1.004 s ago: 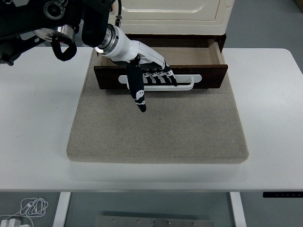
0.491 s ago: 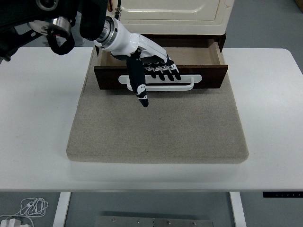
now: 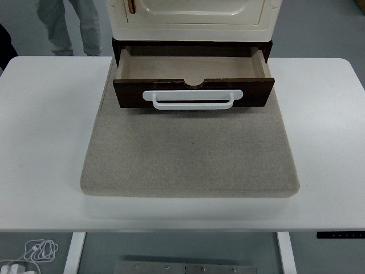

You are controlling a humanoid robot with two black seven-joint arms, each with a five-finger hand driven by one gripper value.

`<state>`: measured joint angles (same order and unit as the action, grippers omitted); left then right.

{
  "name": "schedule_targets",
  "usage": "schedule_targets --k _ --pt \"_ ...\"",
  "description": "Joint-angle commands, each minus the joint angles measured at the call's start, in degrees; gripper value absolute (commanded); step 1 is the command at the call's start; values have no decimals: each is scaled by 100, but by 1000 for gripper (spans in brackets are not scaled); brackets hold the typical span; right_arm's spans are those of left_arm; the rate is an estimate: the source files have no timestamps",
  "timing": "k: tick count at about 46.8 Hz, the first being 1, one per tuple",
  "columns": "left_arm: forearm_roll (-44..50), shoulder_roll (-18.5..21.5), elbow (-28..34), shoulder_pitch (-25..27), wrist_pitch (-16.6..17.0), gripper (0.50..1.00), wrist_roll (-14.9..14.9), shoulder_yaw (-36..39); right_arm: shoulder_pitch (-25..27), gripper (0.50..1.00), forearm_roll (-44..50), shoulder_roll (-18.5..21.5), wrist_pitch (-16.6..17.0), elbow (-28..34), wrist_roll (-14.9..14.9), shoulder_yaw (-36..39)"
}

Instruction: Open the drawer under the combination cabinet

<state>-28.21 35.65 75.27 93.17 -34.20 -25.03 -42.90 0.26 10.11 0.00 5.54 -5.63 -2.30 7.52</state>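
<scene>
The dark wooden drawer [image 3: 194, 85] stood pulled out from under the cream cabinet [image 3: 194, 17] at the far middle of the white table [image 3: 45, 131], its inside bare and its white handle [image 3: 193, 98] facing the near edge. Cabinet and drawer sat on a grey felt mat [image 3: 191, 154]. Neither robot hand showed, so their fingers could not be judged; a person's legs [image 3: 71, 25] stood beyond the table's far left.

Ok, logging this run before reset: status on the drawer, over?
Both robot hands out of view. Drawer pulled open under the cabinet, white handle free, inside looks empty. Nothing in the way on the mat.
</scene>
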Motion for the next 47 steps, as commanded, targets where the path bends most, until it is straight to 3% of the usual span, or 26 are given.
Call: schedule_targets --k 1,9,17,21,30,36,47 --pt "26 170 -223 -1 18 1000 164 -490 1 926 0 0 0 0 1 -5" --pt "263 715 -750 16 36 1000 656 -860 1 926 0 0 0 0 1 -5" --pt "465 1111 -1181 -1 264 1000 1570 -966 1 926 0 0 0 0 1 -5" --pt "483 1199 -1418 -10 606 1000 1948 -957 1 926 0 0 0 0 1 -5" --pt "483 1129 -1990 -185 1740 1000 2440 -887 1 926 0 0 0 0 1 -5" --pt "500 892 -2446 -414 2207 1000 2546 -887 1 926 0 0 0 0 1 -5" --pt "694 417 -3773 -660 2251 1000 2485 -878 1 926 0 0 0 0 1 -5"
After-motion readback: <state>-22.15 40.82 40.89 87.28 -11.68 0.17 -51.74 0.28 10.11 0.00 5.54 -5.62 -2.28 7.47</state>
